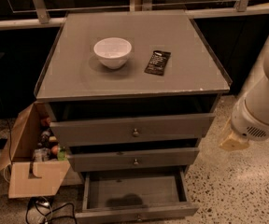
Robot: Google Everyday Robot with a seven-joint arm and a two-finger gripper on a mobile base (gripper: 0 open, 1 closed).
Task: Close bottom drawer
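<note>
The grey cabinet (78, 78) fills the middle of the view, its three drawers each pulled out some way. My white arm (265, 101) comes in from the right edge, beside the cabinet. The bottom drawer (134, 190) stands furthest out, at the cabinet's foot, its inside showing; the top drawer (102, 132) and middle drawer (102, 161) are out only a little. An open cardboard box (31, 181) sits on the floor at left. On top rest a white bowl (112, 52) and, near it, a black packet (158, 62). My gripper (231, 141) hangs at the arm's low end, apart from the cabinet, about level with the top drawer's front; it is shut, but whether it holds anything thin I cannot tell.
</note>
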